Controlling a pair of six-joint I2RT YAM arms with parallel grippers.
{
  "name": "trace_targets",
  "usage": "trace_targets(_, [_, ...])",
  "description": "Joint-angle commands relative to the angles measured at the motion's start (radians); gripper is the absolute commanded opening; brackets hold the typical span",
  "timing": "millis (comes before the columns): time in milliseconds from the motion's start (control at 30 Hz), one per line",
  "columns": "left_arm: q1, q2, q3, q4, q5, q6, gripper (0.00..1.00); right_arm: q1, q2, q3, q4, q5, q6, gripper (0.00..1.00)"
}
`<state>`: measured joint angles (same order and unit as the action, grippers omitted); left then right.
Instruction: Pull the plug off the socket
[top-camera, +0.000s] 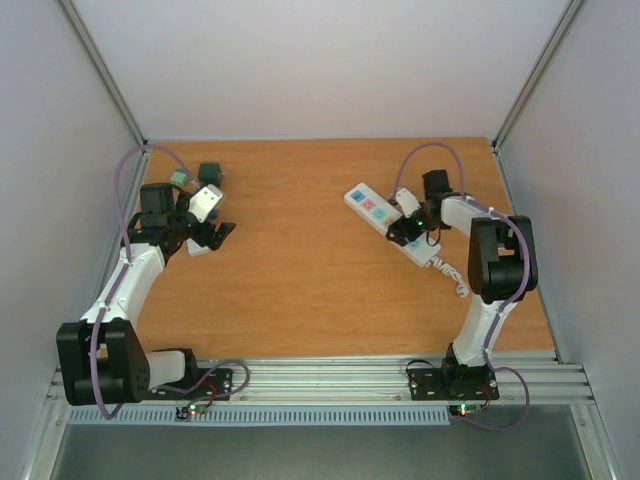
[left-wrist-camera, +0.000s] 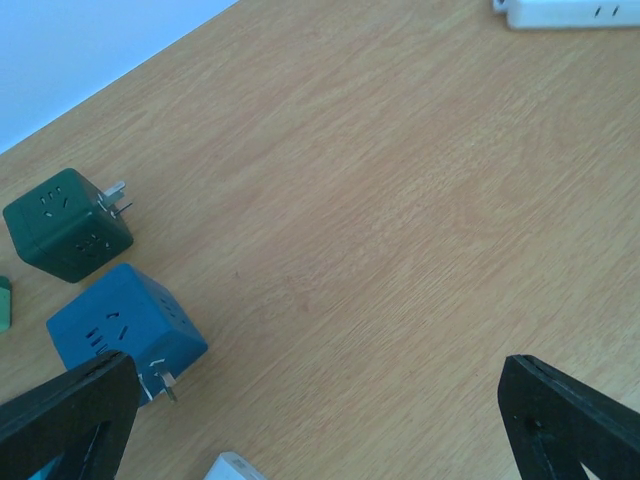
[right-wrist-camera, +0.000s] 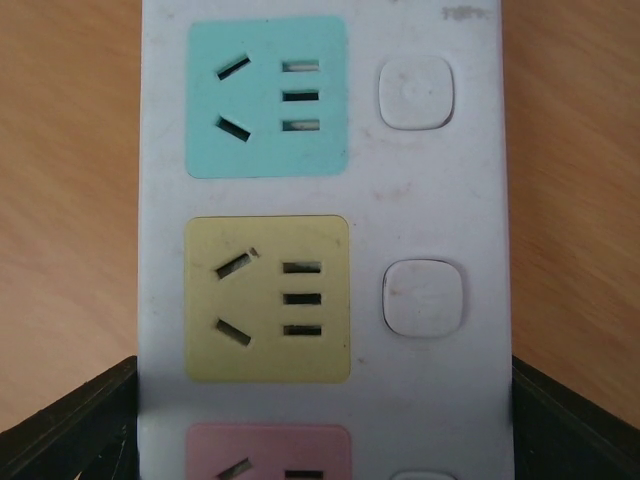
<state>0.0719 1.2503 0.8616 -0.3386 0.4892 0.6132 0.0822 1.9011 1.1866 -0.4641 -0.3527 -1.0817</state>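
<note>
Closed on the socket (right-wrist-camera: 430, 180) at the right gripper (right-wrist-camera: 325, 425), one finger against each long side, slantwise on the right half of the table (top-camera: 300, 280); three outlet panels (right-wrist-camera: 268, 298) seen (teal, yellow, pink). Spread wide, holding nothing, at the left gripper (left-wrist-camera: 320, 420), near two loose plugs: green cube plug (left-wrist-camera: 65, 225), blue cube plug (left-wrist-camera: 120, 330).

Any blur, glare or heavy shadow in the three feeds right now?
Top external: even light, no glare, the socket small and partly hidden by the right arm. Left wrist: sharp, the blue cube casts only a faint shadow. Right wrist: the socket fills the frame, slightly soft, slots readable.
</note>
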Motion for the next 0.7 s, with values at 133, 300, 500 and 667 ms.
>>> trace_targets(133, [0.005,0.019,-0.001,0.058,-0.008,-0.021,1.00,-0.283,0.100,0.108,-0.080,-0.012,-0.028,0.70])
trace_targets(300, [0.005,0.030,0.007,0.060,-0.005,-0.031,1.00,-0.381,0.136,0.170,-0.083,-0.039,0.023,0.70])
trace_targets(500, [0.005,0.054,0.019,0.060,-0.005,-0.051,1.00,-0.420,0.139,0.180,-0.064,-0.037,0.090,0.80])
trace_targets(667, [0.008,0.081,0.046,0.056,0.006,-0.071,1.00,-0.421,0.099,0.187,-0.065,-0.063,0.131,0.95])
